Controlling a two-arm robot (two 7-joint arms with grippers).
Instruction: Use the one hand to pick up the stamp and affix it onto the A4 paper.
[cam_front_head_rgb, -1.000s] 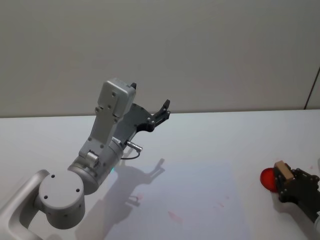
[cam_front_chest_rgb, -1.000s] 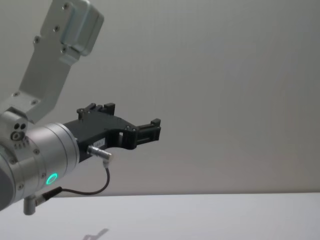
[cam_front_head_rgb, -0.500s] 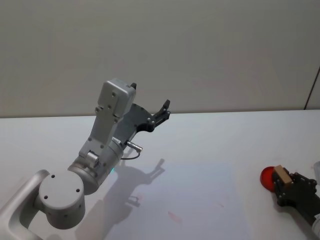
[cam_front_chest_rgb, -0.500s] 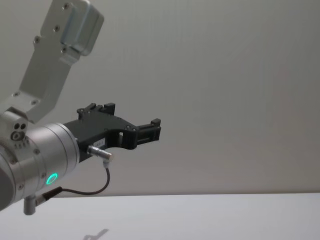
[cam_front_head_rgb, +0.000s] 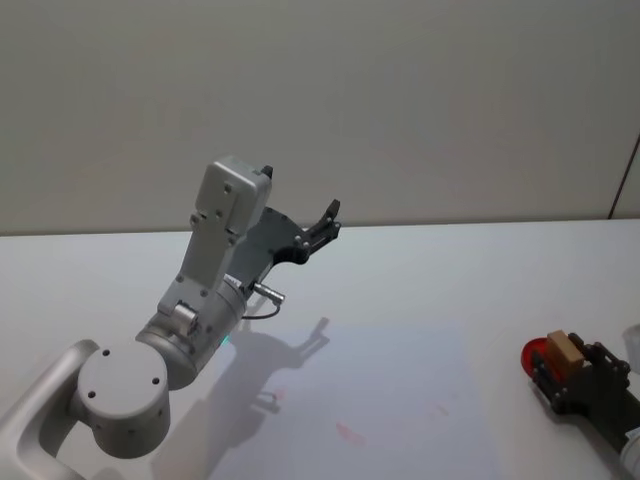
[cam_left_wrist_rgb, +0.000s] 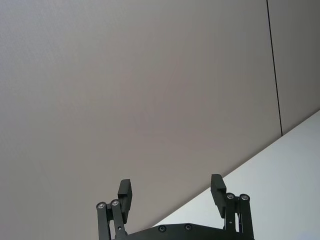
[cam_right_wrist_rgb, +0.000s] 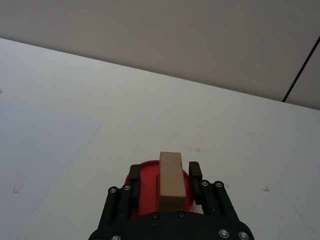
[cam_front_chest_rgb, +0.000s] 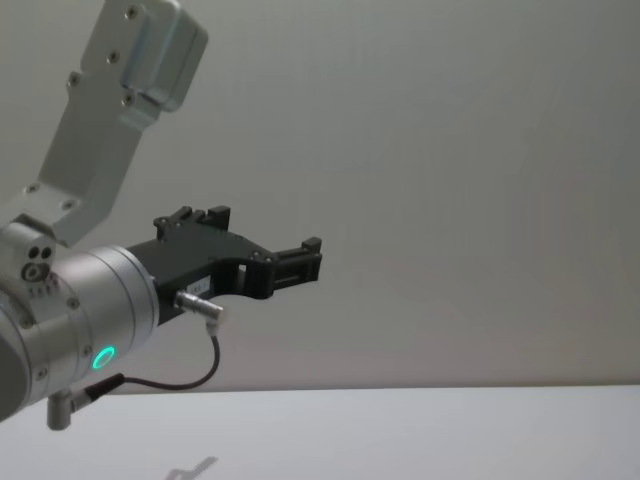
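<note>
White surface, plain grey wall — right gripper at lower right releases the stamp on a red pad; left gripper raised, fingers spread wide.

A light-brown stamp sits in the black right tool over a red pad on a white table.

The light-brown wooden stamp stands upright, loose between the fingers of the right end effector over a red pad, beside the A4 paper.

left arm: silver, green ring (lit), black cable | grippers: black, screwed
</note>
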